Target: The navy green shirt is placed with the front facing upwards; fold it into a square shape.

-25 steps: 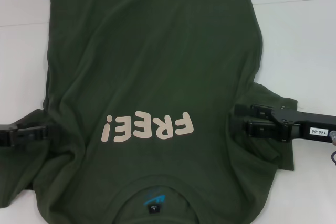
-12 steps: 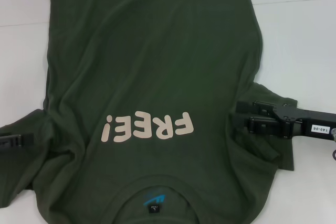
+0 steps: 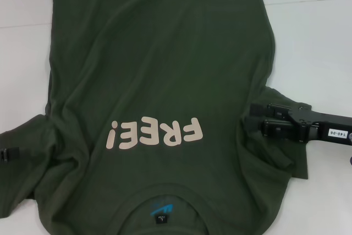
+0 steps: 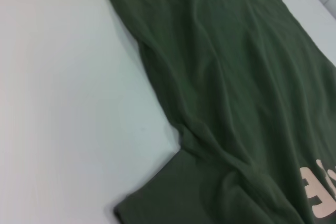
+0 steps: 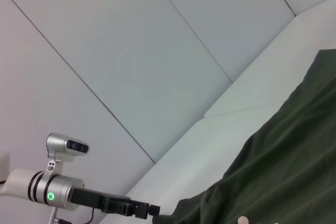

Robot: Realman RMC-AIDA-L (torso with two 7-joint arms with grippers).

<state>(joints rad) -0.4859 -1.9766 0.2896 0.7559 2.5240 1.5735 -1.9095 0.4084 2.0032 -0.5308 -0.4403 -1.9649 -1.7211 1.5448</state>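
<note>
The navy green shirt lies spread face up on the white tabletop, its long axis running away from the robot: collar nearest the robot, hem at the far side, the "FREE" lettering reading upside down from the head view. The right gripper lies low over the right sleeve, reaching in sideways toward the shirt's body; its two fingers lie one above the other with a wide gap, and no cloth is pinched between them. The left gripper shows only as a dark tip at the picture's edge beside the left sleeve; its state cannot be told. The right arm is clearly the nearer one, so a sleeve fold inward across the chest would likely start from that side.
</note>
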